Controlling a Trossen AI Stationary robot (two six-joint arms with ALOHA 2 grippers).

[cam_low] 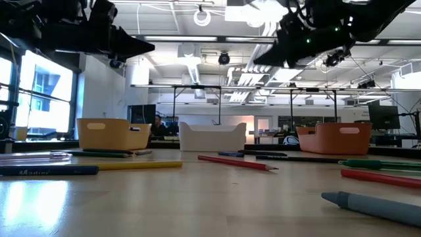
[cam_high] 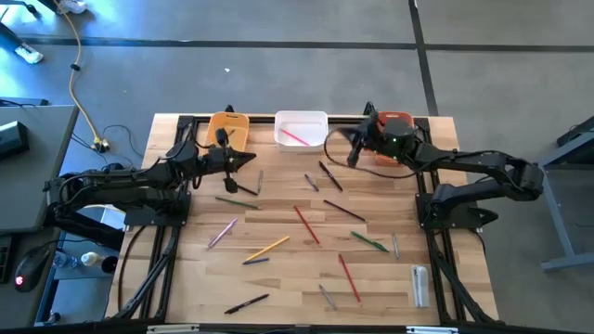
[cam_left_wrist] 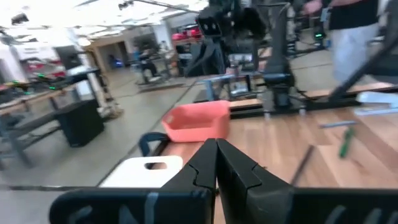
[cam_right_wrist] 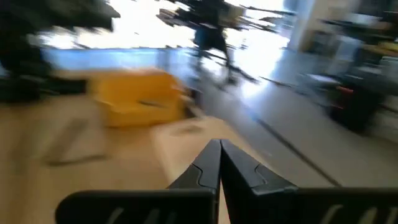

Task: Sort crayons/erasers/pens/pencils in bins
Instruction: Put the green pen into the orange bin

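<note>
Three bins stand along the table's far edge: yellow-orange, white with a pink pencil lying in it, and red-orange, partly under my right arm. Pencils lie flat on the wood, among them a red one, a yellow one and a green one. Black pens lie among them. My left gripper hovers shut in front of the yellow-orange bin. My right gripper hovers shut between the white and red-orange bins. Both are held above the table and hold nothing.
A whitish oblong item lies near the table's right front corner. A grey crayon lies close to the low camera. Black frame rails run along the table's left and right sides. A person stands beyond the table in the left wrist view.
</note>
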